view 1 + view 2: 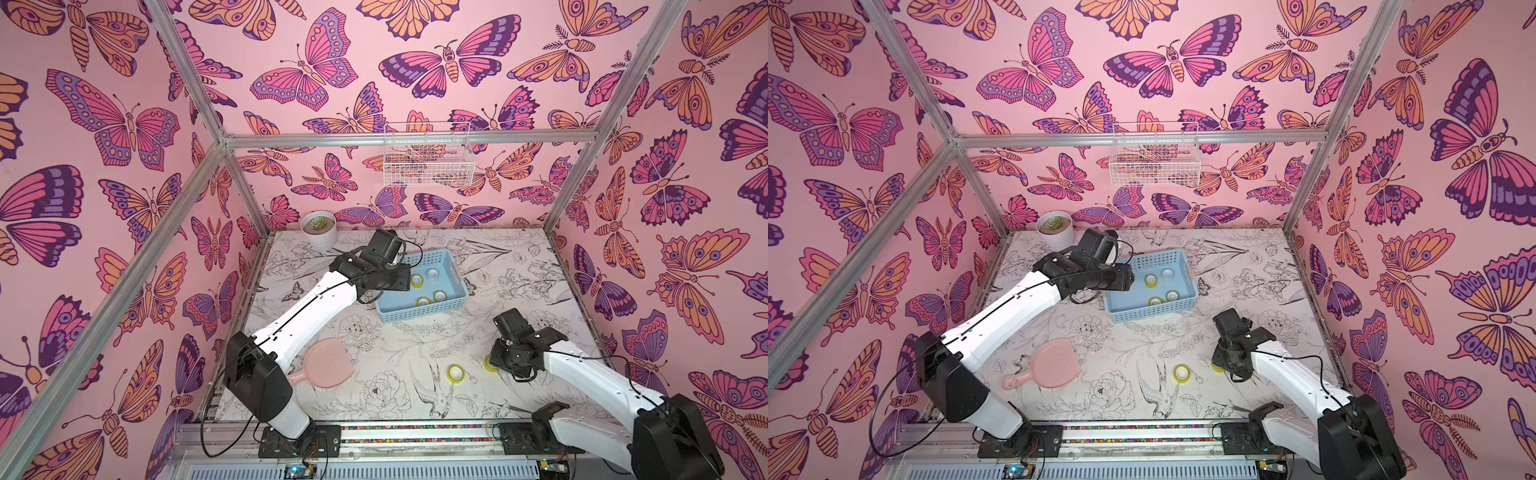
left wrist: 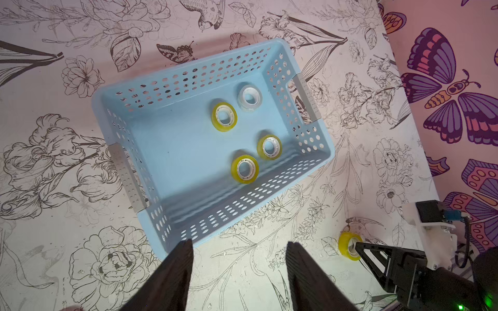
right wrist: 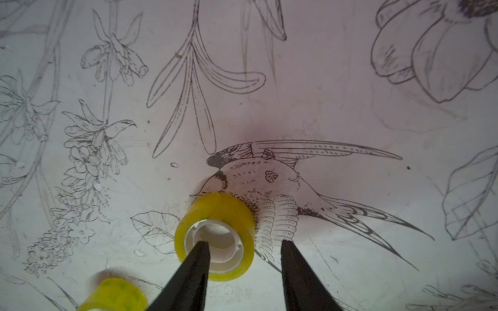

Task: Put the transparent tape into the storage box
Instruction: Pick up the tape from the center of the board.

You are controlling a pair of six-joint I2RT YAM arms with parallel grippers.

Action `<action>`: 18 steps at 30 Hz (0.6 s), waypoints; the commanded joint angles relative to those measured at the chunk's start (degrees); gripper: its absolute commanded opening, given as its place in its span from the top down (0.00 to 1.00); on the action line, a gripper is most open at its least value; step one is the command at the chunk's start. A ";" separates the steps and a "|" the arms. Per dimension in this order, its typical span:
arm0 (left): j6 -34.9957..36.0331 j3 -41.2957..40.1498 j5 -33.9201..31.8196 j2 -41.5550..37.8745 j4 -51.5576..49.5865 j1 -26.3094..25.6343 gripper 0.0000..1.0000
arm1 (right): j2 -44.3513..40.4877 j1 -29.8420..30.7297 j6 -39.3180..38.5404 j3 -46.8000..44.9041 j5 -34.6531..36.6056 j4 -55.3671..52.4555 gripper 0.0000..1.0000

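Note:
The storage box (image 1: 455, 270), a light blue perforated basket, stands at the back middle of the table in both top views. Several transparent tape rolls lie flat in it: three yellow ones (image 2: 224, 117) (image 2: 269, 146) (image 2: 244, 168) and a colourless one (image 2: 250, 97). My left gripper (image 2: 238, 243) hangs open above the table beside the box's corner, with nothing between its fingers. At the front right, a yellow roll (image 3: 218, 207) lies on the table. My right gripper (image 3: 244, 243) is open astride its wall, one finger (image 3: 198, 258) in the core. Another yellow roll (image 1: 457, 372) lies close by.
A pink hand mirror (image 1: 328, 363) lies at the front left by the left arm's base. A white pot with a succulent (image 1: 319, 228) stands in the back left corner. A white wire basket (image 1: 428, 160) hangs on the back wall.

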 commanded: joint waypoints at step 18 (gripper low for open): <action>-0.14 -0.55 -0.58 -0.20 1.08 -0.38 0.39 | 6.82 -0.24 1.40 -2.18 -0.35 7.11 0.97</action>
